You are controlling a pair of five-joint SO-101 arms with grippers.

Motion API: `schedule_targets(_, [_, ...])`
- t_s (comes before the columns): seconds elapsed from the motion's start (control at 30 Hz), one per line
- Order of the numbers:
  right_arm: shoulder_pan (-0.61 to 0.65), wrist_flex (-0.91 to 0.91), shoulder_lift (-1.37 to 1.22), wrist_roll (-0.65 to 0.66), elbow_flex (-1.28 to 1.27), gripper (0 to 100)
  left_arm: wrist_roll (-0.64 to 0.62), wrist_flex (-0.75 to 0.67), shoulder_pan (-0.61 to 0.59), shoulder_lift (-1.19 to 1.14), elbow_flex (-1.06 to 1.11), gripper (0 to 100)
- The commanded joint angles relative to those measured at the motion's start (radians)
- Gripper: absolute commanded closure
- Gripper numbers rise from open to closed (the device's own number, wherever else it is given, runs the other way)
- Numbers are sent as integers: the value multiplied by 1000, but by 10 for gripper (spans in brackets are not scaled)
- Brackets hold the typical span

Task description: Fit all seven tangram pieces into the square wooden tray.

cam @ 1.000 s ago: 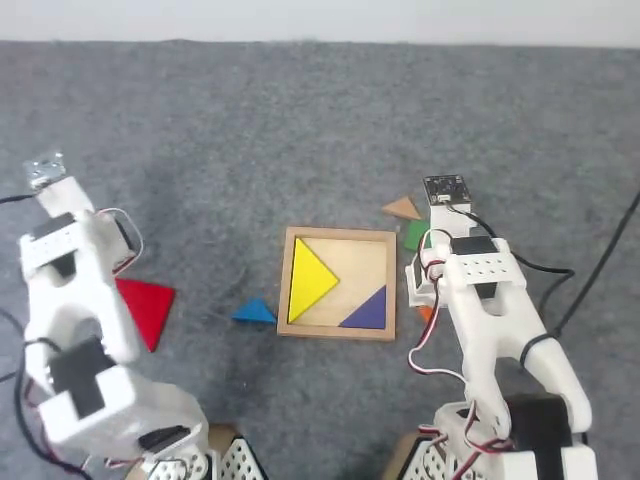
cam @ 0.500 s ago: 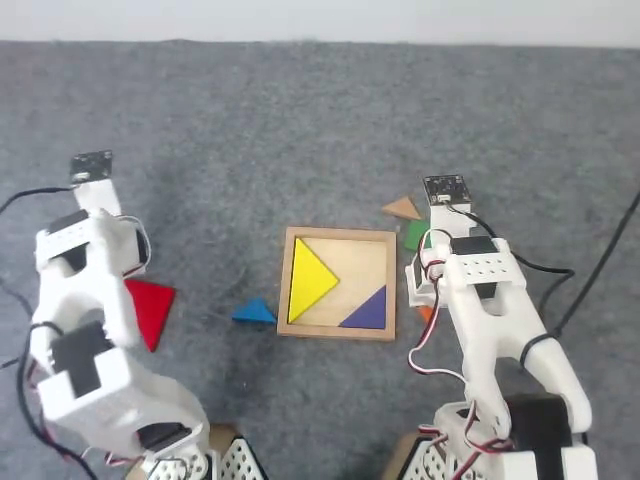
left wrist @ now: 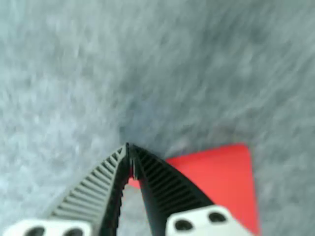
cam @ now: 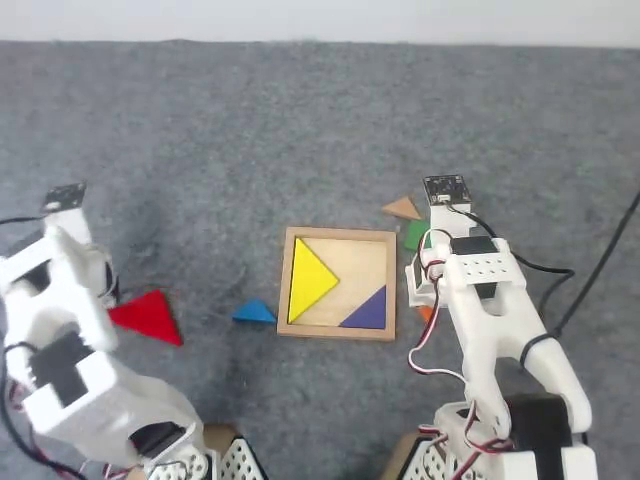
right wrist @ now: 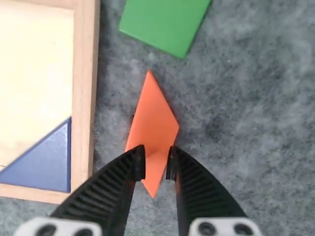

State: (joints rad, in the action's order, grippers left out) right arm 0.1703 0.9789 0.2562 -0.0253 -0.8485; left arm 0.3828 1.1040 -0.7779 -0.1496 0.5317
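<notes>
The square wooden tray (cam: 338,235) lies mid-table with a yellow triangle (cam: 308,278) and a dark blue triangle (cam: 368,310) inside it. My left gripper (left wrist: 129,150) is shut on one corner of the red triangle (left wrist: 216,172), which sits at the far left of the table (cam: 148,316) beside the left arm. My right gripper (right wrist: 155,155) is just right of the tray, part open around the orange parallelogram (right wrist: 155,120), which lies flat on the carpet. A green piece (right wrist: 165,22) lies just beyond it, and the tray's rim (right wrist: 86,73) runs alongside.
A small blue triangle (cam: 254,313) lies just left of the tray. A tan triangle (cam: 402,208) and the green piece (cam: 414,235) sit off the tray's far right corner. A black cable (cam: 600,260) runs along the right edge. Grey carpet covers the table.
The left arm has swung down and to the left, and the red triangle has turned and shifted with it. The right arm has not moved.
</notes>
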Motion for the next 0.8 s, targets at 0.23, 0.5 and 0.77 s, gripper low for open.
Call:
schedule_targets(0.23, [-15,-4,54,-3,8,901,465,255,-48,3,-10,988])
schedule_targets(0.5, [-15,-4,54,-3,8,901,796,301,-41,6,88,988])
schedule_targets(0.77, [-15,-4,54,-3,8,901,904,308,-48,146,88,934])
